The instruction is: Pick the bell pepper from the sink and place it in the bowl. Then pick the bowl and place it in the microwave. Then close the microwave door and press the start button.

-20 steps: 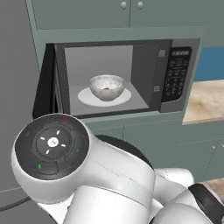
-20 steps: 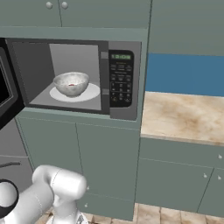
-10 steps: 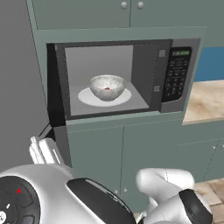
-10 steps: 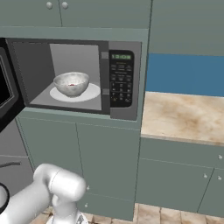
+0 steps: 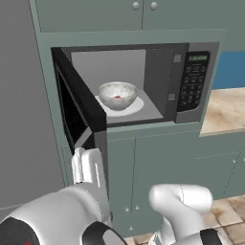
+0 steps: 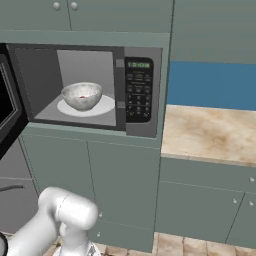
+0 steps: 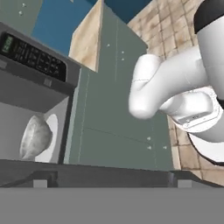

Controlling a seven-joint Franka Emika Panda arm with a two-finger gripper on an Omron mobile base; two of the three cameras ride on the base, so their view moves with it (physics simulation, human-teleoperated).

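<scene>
**A:** Which step are we at?

**B:** Closing the door, I'd judge. The bowl (image 5: pixel 117 94) sits on the white plate (image 5: pixel 135 107) inside the microwave (image 6: pixel 90 87), and the door (image 5: pixel 80 114) stands open, swung out at nine o'clock from the cavity.

**A:** And the pepper?

**B:** A speck of red, the pepper (image 5: pixel 117 97), shows inside the bowl.

**A:** What does the next move call for?

**B:** Getting the hand behind the door's outer face and sweeping it toward three o'clock, then reaching the keypad (image 6: pixel 138 91).

**A:** Is the gripper open?

**B:** I cannot tell; the hand view looks over the door's edge.
</scene>
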